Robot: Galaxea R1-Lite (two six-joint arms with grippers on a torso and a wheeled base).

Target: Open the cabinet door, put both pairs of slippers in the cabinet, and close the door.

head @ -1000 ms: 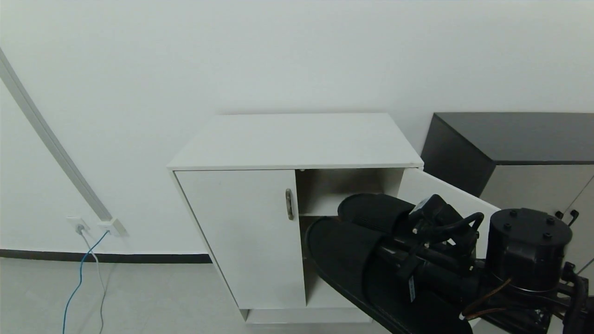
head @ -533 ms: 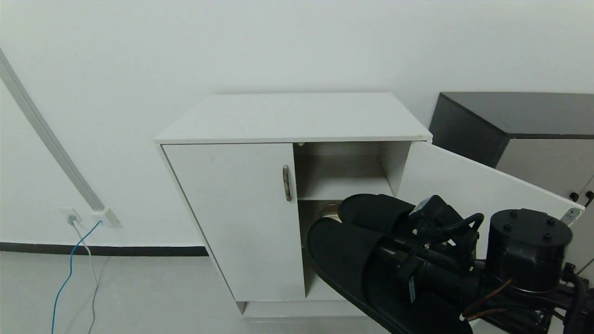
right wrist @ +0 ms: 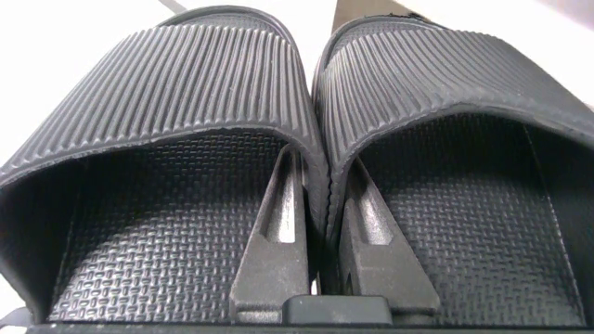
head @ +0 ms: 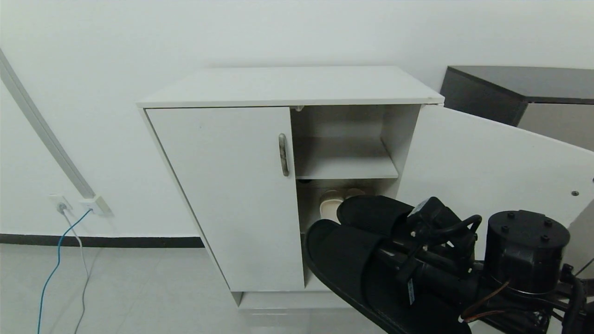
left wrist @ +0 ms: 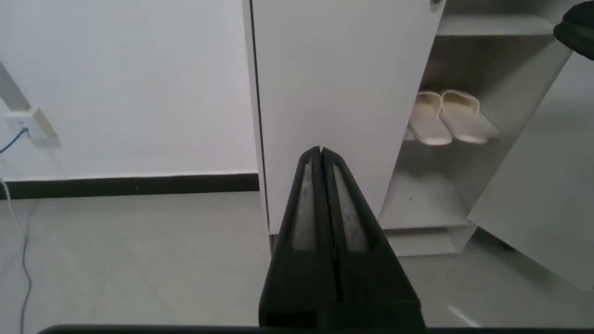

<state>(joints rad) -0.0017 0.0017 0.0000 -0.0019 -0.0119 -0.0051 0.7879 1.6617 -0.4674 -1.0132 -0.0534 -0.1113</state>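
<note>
Right gripper [right wrist: 320, 186] pinched black slippers [head: 352, 241] by inner edges, just outside cabinet [head: 287, 86]; beige slippers [left wrist: 450, 116] lay inside, lower level. Left gripper [left wrist: 321, 162] fingers together, empty. Risk: pair snags shelf [head: 345, 174] or closed door [head: 227, 195], slips loose.

White cabinet [head: 287, 86], ribbed black slippers [head: 345, 253], cream slippers [left wrist: 464, 116], seemingly dull brass-grey handle [head: 283, 154]

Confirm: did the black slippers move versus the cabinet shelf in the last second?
Yes. The black slippers in the right gripper dropped from shelf level to below it.
</note>
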